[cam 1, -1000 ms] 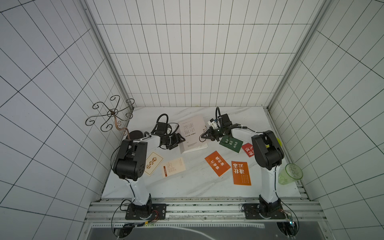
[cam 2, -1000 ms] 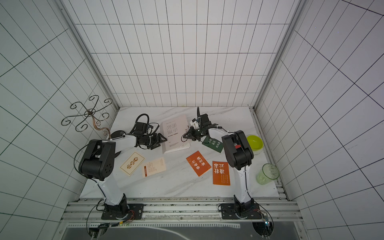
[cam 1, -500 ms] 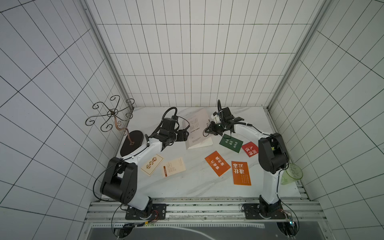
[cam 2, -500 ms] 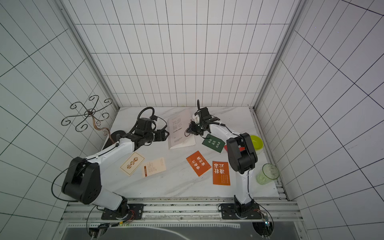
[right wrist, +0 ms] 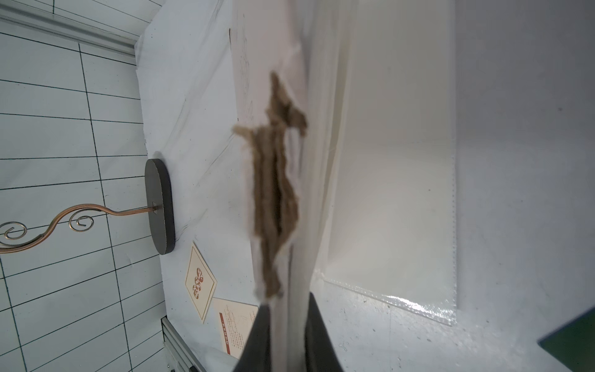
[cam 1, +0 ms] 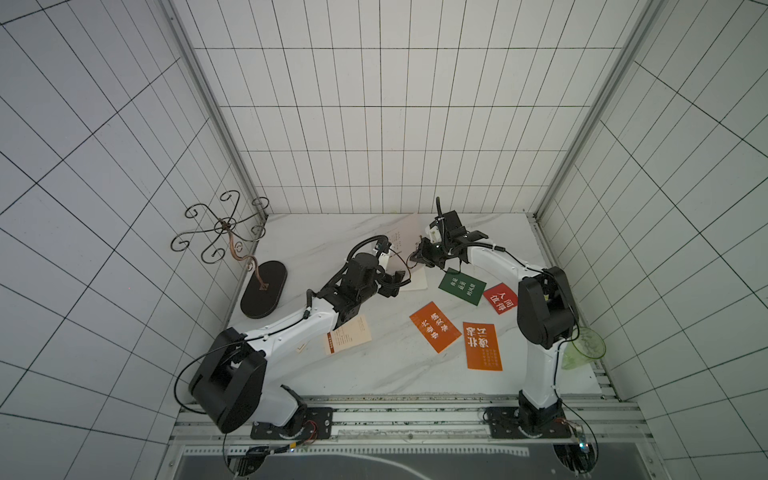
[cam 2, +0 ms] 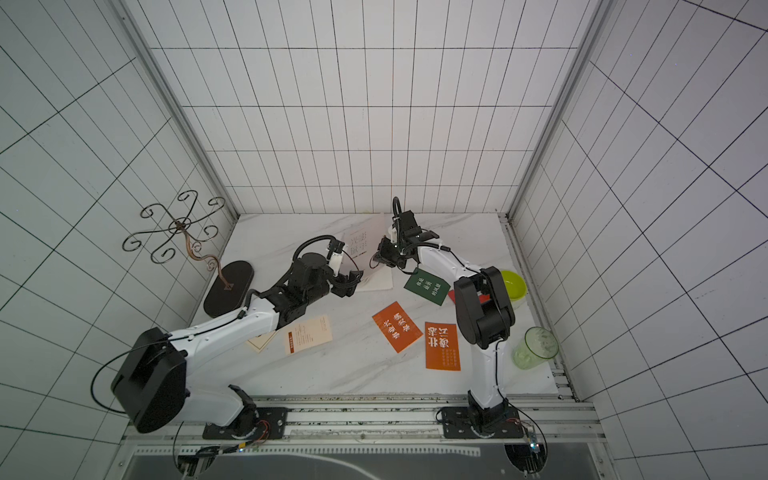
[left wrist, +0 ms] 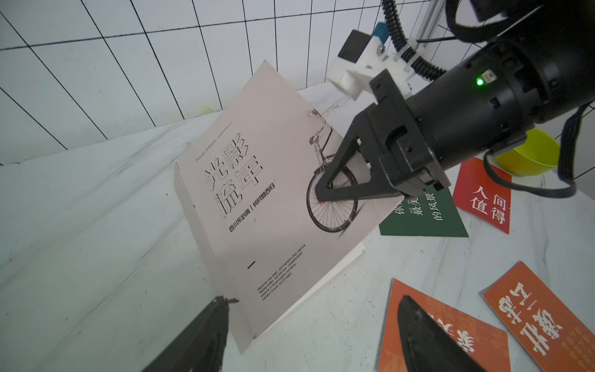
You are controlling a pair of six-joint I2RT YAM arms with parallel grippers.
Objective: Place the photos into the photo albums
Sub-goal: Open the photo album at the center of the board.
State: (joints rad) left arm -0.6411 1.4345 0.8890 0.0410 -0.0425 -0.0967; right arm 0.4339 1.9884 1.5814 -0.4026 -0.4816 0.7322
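One photo album (cam 2: 377, 283) lay toward the back of the table (cam 1: 374, 374), its cover (left wrist: 257, 193) tilted up and pinched at the free edge by the right gripper (left wrist: 322, 194), while the left gripper (cam 1: 395, 286) hung just beside its near corner, jaws spread wide.

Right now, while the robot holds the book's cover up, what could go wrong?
The right gripper pinches the album cover by its thin edge, near a torn brown patch; pulling might rip it further. The pinch could also slip, and the cover would flop shut, since the open left gripper holds nothing.
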